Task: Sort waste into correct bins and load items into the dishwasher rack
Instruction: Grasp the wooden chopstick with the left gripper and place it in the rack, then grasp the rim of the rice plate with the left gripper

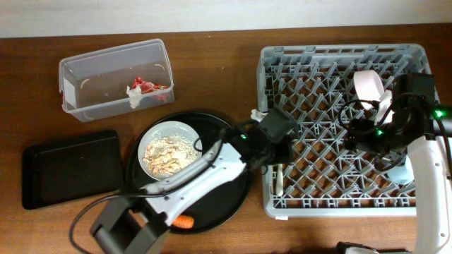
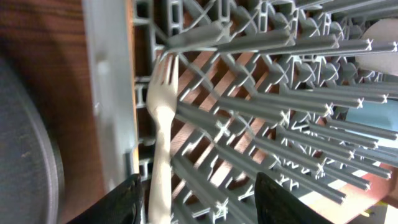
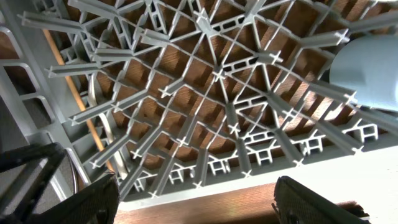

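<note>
The grey dishwasher rack [image 1: 339, 204] stands at the right. A white fork [image 1: 279, 180] lies inside its left edge. In the left wrist view the fork [image 2: 163, 118] lies among the pegs between the spread fingers of my open left gripper [image 2: 199, 202], close to the left finger. My left gripper [image 1: 281, 144] hovers over the rack's left side. My right gripper [image 1: 364, 134] is open and empty over the rack [image 3: 211, 81], near a pale blue cup [image 3: 370, 68]. A pink-white bowl [image 1: 369, 85] stands at the rack's back. A white plate [image 1: 169, 150] holds rice scraps.
The clear tub [image 1: 92, 67] at the back left holds a red wrapper [image 1: 152, 87] and white scraps [image 1: 134, 97]. The flat black tray [image 1: 70, 166] lies at the left. The plate sits on a round black tray [image 1: 226, 194], with an orange carrot [image 1: 185, 222] at its front.
</note>
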Controlling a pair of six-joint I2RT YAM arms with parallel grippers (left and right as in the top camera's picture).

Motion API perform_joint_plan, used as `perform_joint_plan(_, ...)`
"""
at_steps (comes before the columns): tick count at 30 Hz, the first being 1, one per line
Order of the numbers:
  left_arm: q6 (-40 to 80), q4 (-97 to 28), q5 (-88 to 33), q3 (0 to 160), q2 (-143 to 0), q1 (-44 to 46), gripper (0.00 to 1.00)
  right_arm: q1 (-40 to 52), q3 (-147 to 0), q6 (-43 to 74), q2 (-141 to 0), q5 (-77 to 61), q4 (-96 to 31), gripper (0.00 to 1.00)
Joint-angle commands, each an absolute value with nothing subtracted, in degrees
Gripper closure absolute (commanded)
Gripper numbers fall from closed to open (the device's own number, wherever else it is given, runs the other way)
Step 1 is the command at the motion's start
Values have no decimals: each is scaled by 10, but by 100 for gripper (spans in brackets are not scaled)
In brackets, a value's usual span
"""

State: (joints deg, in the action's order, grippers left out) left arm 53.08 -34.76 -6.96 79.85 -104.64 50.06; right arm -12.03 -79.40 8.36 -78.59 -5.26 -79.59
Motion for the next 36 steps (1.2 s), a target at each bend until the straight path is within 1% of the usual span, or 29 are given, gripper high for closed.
perform_joint_plan(1,460,-452,8,792,-954,411,42,-124,-801,79,-785,-56,-797,17)
perform_joint_plan(2,451,-501,57,792,-921,369,32,-124,-801,79,-785,-56,-797,18)
perform_joint_plan(3,450,-530,82,792,-906,340,28,-124,-801,79,-785,-56,-797,17)
perform_joint_plan(4,423,-555,90,792,-898,299,29,-124,-801,79,-785,-56,-797,17)
perform_joint_plan(6,386,-565,89,790,-909,261,29,-124,-801,79,-785,-56,-797,18)
perform_joint_plan(8,381,-565,89,788,-931,249,30,-124,-801,79,-785,-56,-798,18)
perform_joint_plan(12,381,-561,84,788,-1021,249,30,-124,-801,79,-785,-56,-799,18)
perform_joint_plan(15,381,-535,64,788,-1063,250,39,-124,-801,79,-785,-56,-798,17)
perform_joint_plan(19,381,-499,51,788,-1102,250,47,-124,-801,79,-785,-56,-799,17)
perform_joint_plan(22,381,-481,30,788,-1127,250,58,-124,-801,79,-785,-58,-798,17)
perform_joint_plan(30,381,-480,1,787,-1178,250,59,-124,-801,79,-785,-58,-799,17)
perform_joint_plan(33,380,-482,2,787,-1180,257,62,-124,-801,79,-785,-58,-799,17)
perform_joint_plan(35,380,-489,2,787,-1180,263,68,-124,-801,79,-785,-58,-799,17)
perform_joint_plan(36,380,-494,3,787,-1180,265,74,-124,-801,79,-785,-58,-799,17)
